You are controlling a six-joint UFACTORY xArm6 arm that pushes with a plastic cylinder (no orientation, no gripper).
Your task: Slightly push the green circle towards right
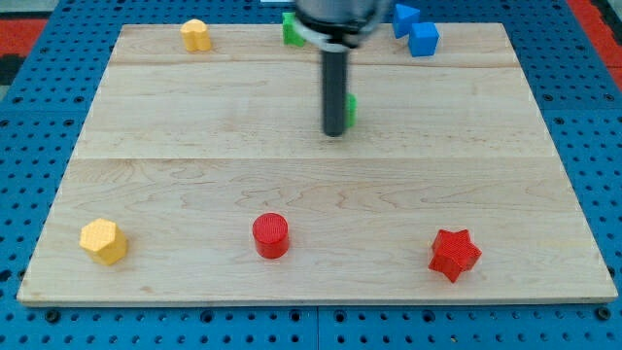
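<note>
In the camera view, the landmark I steer by is the pale wooden board (194, 185) on the blue pegboard. My tip (334, 133), the lower end of the straight dark rod, sits a little above the board's middle, toward its top edge. It is a plain rod with nothing to open or close, and it holds nothing. It can only shove.

The green circle block (350, 109) is almost wholly hidden behind the rod; only a sliver of green shows at the rod's right side, so block and rod look to be touching or nearly so, with my tip on the block's left.

Along the board's top edge lie a yellow block (195, 35) to the left, another green block (290, 29) half hidden by the arm, and two blue blocks (415, 29) to the right. Near the board's bottom edge sit a yellow hexagonal block (104, 241) at the left, a red cylinder block (270, 235) near the middle and a red star block (454, 255) to the right.

The risks as I judge them: I cannot see the contact, so an off-centre push could spin the green circle up or down instead of straight right, and too long a stroke would overshoot "slightly".
</note>
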